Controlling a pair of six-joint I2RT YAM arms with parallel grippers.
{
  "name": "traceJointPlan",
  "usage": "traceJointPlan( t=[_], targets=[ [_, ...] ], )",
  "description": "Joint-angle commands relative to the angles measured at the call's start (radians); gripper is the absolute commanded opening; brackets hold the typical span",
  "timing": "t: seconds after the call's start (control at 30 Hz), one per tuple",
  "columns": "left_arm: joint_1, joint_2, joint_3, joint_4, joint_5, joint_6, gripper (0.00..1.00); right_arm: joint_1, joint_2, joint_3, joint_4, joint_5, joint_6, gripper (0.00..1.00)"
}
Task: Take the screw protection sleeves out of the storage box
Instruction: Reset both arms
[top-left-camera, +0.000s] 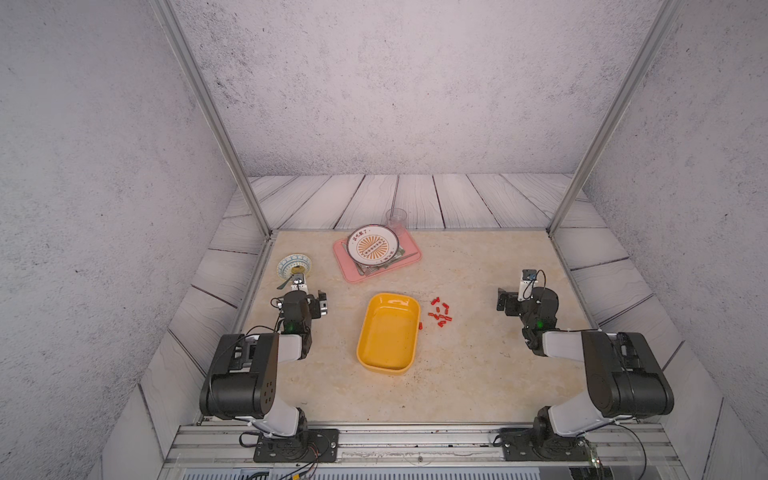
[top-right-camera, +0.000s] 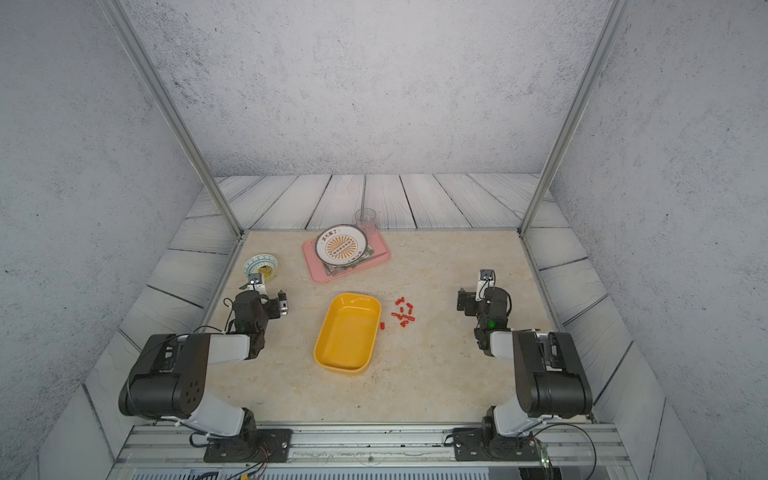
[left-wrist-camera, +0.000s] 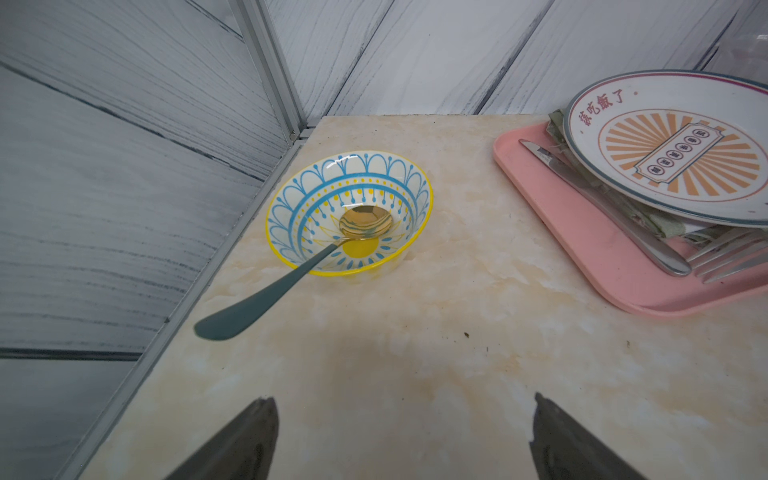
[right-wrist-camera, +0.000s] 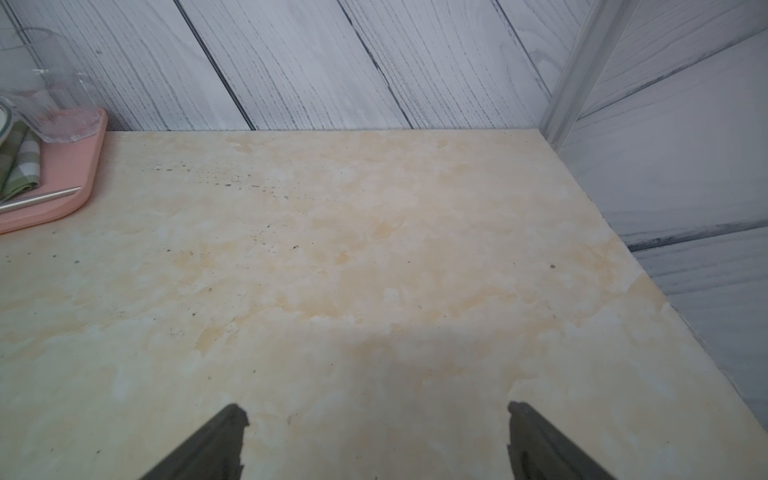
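Sleeves (top-left-camera: 439, 312) lie scattered on the table (top-left-camera: 457, 374) to the right of the box (top-left-camera: 388, 332) — one lies just beside its rim. The box looks empty, so the task seems done. Left gripper (left-wrist-camera: 405, 411) and right gripper (right-wrist-camera: 378, 411) hang with jaws apart, holding nothing, each well clear of the box. Risk, as I judge it: the pieces are tiny and round — a low sweep of the right gripper or a nudge of the box could send them rolling.

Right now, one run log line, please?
sleeves: out, beside box | box: empty | left gripper: open, empty | right gripper: open, empty
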Motion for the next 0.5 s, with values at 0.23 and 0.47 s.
traceJointPlan(
  t=[0.23, 0.47],
  targets=[
    [-0.001, -0.016, 0.018, -0.006, -0.009, -0.013, 0.98, 0.003, -0.004, 0.006, -0.028, 0.007, 0.009, 1.00],
    [-0.001, -0.015, 0.019, -0.006, -0.009, -0.011, 0.99, 0.003, -0.004, 0.005, -0.029, 0.007, 0.009, 1.00]
  ],
)
